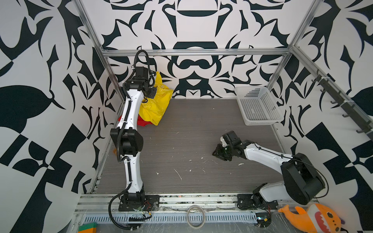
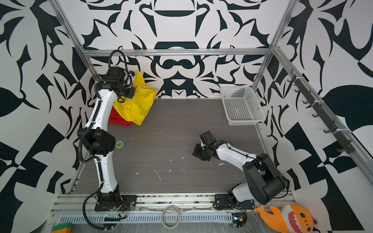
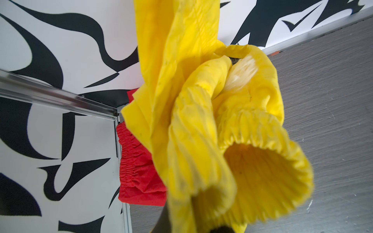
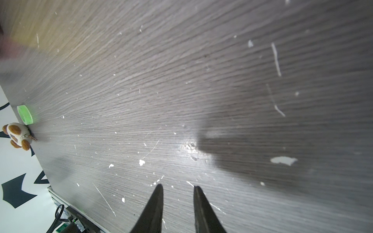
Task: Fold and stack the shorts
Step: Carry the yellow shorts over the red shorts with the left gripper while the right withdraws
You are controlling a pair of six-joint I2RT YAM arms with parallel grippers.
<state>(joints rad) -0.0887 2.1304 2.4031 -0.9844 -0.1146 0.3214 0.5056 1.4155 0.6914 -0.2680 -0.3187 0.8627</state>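
**Grey wood-grain table (image 1: 181, 145), flecked white, enclosed by black-and-white patterned walls (image 1: 40, 60).**
Both top views: left gripper (image 1: 152, 91) clamped on the partly lifted yellow shorts (image 1: 155, 107) in the far-left corner, overlapping the red shorts (image 1: 144, 122); white basket (image 1: 260, 121) far right. Left wrist: yellow waistband close up. Right wrist: right gripper (image 4: 178, 189) fingers parted, empty; only here, a spotted plush (image 4: 17, 135) at the table edge.

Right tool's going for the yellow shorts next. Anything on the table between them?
Nothing visible. Between the right tool and the yellow shorts lies only bare table; the green tape roll sits off that line, near the left edge.
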